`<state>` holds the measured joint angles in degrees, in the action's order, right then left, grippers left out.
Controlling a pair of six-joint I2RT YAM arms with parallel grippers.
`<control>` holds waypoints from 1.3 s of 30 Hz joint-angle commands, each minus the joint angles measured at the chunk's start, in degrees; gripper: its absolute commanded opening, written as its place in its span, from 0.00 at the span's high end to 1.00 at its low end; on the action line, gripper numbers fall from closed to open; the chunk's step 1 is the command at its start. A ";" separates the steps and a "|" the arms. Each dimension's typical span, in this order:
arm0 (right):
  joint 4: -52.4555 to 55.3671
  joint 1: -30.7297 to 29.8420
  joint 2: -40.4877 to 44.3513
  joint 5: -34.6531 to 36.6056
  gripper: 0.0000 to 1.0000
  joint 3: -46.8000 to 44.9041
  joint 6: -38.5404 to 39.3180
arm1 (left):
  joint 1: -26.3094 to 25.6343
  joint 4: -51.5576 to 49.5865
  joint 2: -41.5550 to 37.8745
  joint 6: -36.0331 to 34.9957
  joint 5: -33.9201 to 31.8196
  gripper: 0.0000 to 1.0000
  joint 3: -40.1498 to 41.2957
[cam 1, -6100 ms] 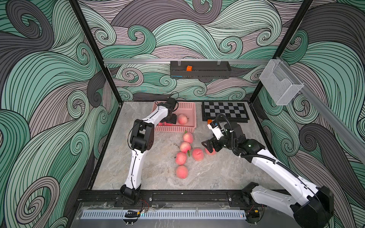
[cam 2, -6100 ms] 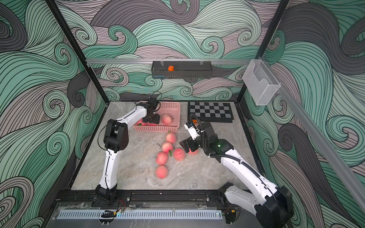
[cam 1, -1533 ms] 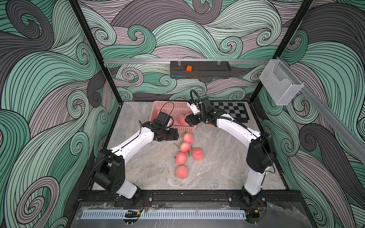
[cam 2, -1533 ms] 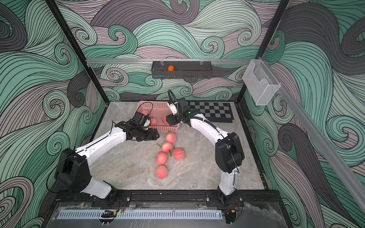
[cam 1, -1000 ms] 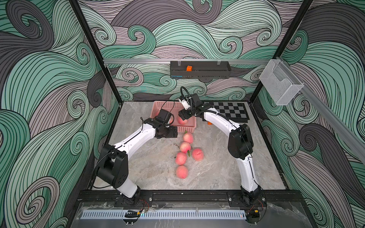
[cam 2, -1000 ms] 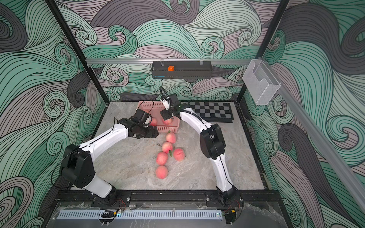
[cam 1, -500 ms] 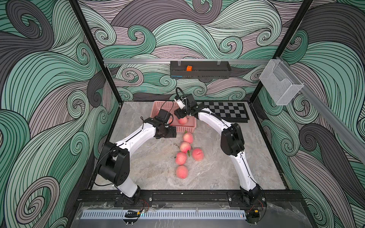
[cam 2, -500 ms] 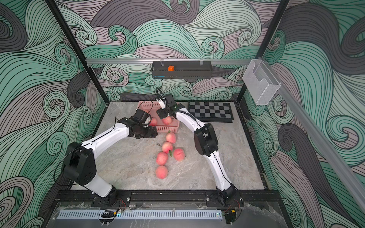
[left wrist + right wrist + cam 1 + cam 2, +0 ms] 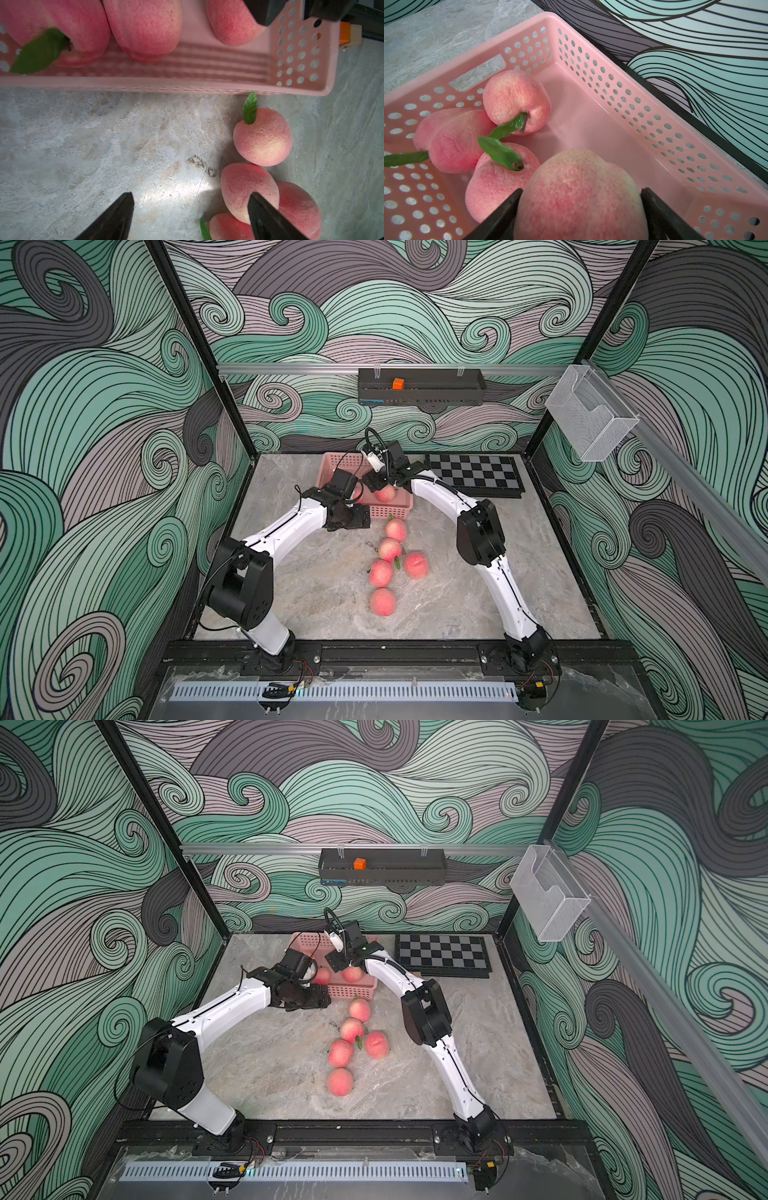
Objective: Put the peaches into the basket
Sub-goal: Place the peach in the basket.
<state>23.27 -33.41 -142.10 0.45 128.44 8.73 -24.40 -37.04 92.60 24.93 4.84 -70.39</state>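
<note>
Now my right arm (image 9: pixel 440 493) has swung in from beside the checkerboard (image 9: pixel 473 472) to hang over the pink basket (image 9: pixel 392 512) at the back of the marble table (image 9: pixel 311 597). My left arm (image 9: pixel 291 526) has pulled out of the basket to the bare table just in front of it. I judge one more fruit is about to be delivered, with five loose peaches (image 9: pixel 390 549) left to fetch

The basket sits flat, mouth up, its long axis running side to side along the back wall. The loose peaches trail in a rough line from its near wall toward the front edge. Several resting peaches (image 9: pixel 517 101) lie inside, leaves pointing various ways. The held peach (image 9: pixel 577 172) is nearly round, with no real long axis and its stem hidden

My right gripper (image 9: pixel 581 193) presses a finger on either side of that peach above the basket floor. My left gripper (image 9: pixel 190 194) is spread wide and empty, beside the nearest loose peaches
</note>
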 commanded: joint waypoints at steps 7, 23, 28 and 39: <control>0.82 0.31 -4.70 -2.98 0.14 4.15 0.50 | 0.85 1.79 1.03 0.55 1.64 0.13 0.32; 4.18 0.33 -6.88 -1.48 0.08 7.31 1.64 | 1.44 2.76 0.92 1.10 2.89 0.13 0.96; 4.23 0.23 -4.49 -1.41 0.08 6.04 2.11 | 1.38 2.01 -0.25 0.91 2.81 0.13 1.01; 3.90 0.21 10.05 -2.75 0.02 -5.52 2.95 | -0.76 0.77 -7.37 0.60 3.35 0.13 7.87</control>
<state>27.73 -33.34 -138.58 -0.84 124.97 9.98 -23.94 -34.96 87.85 25.54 7.60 -63.64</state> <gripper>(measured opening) 0.972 0.873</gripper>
